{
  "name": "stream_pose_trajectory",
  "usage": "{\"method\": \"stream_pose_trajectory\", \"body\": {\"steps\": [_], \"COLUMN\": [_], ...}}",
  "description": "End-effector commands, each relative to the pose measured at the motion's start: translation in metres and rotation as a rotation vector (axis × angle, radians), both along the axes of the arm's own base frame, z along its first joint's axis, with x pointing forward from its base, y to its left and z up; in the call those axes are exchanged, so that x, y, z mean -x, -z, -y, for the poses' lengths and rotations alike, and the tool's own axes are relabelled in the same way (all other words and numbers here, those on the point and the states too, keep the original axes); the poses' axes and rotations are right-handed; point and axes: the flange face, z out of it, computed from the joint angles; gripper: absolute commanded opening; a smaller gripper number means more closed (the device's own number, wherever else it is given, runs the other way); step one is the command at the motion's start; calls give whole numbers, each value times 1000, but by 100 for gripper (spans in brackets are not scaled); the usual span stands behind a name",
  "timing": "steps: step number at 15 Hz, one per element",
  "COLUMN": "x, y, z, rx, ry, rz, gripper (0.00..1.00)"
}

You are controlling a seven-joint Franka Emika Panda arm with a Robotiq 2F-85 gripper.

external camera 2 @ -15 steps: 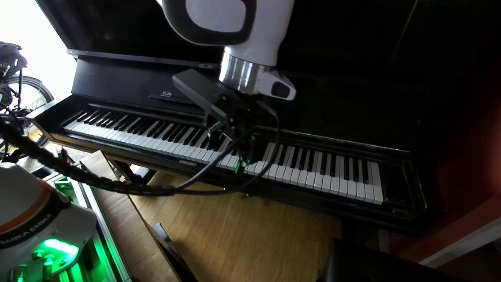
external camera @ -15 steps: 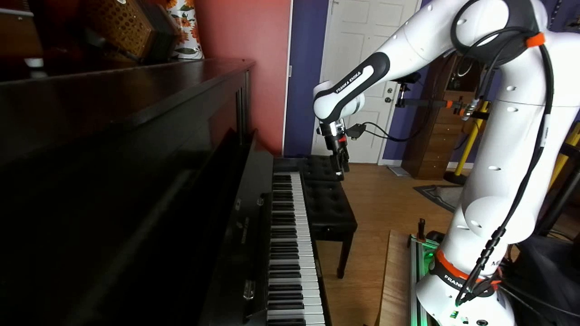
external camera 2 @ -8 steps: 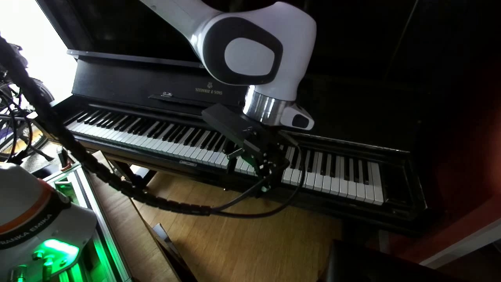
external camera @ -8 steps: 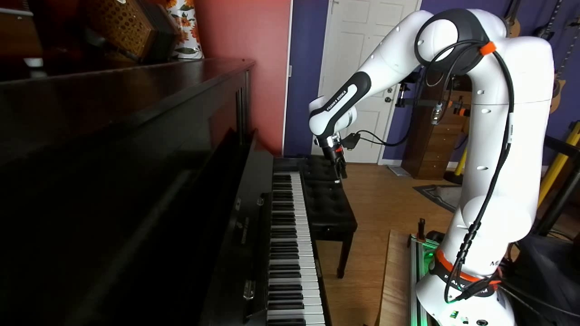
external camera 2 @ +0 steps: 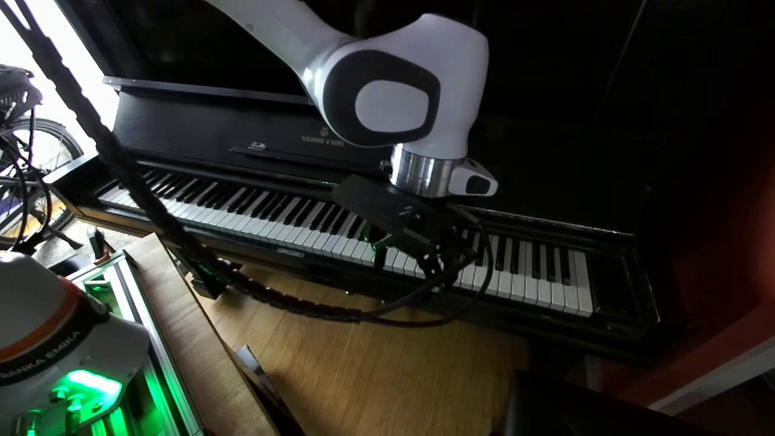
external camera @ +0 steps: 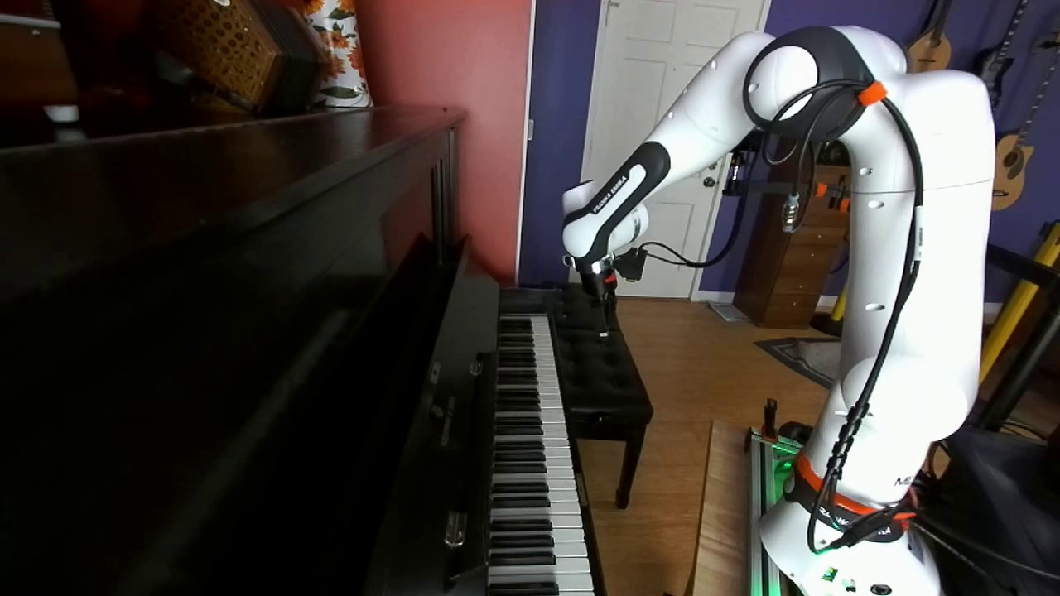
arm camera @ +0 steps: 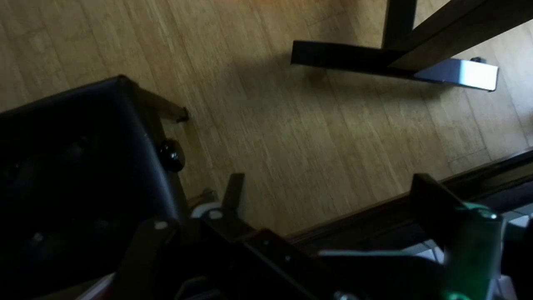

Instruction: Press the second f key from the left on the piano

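Note:
The piano is a dark upright with its lid raised over a long row of white and black keys. It shows in both exterior views, and a strip of its front edge and keys shows in the wrist view. My gripper hangs above the front edge of the keyboard, past the middle of the row. In an exterior view it covers part of the keys. In the wrist view my gripper is open, fingers wide apart with nothing between them. No fingertip visibly touches a key.
A black padded bench stands by the far end of the keyboard, and in the wrist view it lies left of the fingers. My cable loops low before the piano. A wooden table edge is beside the robot base.
The arm has come down and the gripper has shifted along the keyboard toward the bench end, moving slightly toward the piano. The cable loop has moved with it. The piano and bench have not moved.

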Motion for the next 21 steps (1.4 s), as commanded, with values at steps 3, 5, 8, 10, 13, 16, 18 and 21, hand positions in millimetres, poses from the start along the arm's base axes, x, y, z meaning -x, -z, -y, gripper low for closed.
{"method": "stream_pose_trajectory", "body": {"steps": [3, 5, 8, 10, 13, 16, 18, 21], "x": [-21, -29, -42, -51, -63, -70, -73, -77], "y": [44, 55, 68, 74, 81, 85, 87, 90], "z": [31, 30, 21, 16, 12, 9, 8, 9], "rx": [15, -25, -89, -103, -118, -126, -130, -119], "ry": [-70, -69, -87, -110, -151, -178, -195, -214], "rz": [184, 243, 299, 319, 329, 333, 333, 352], "gripper": [100, 100, 100, 100, 75, 58, 43, 19]}}
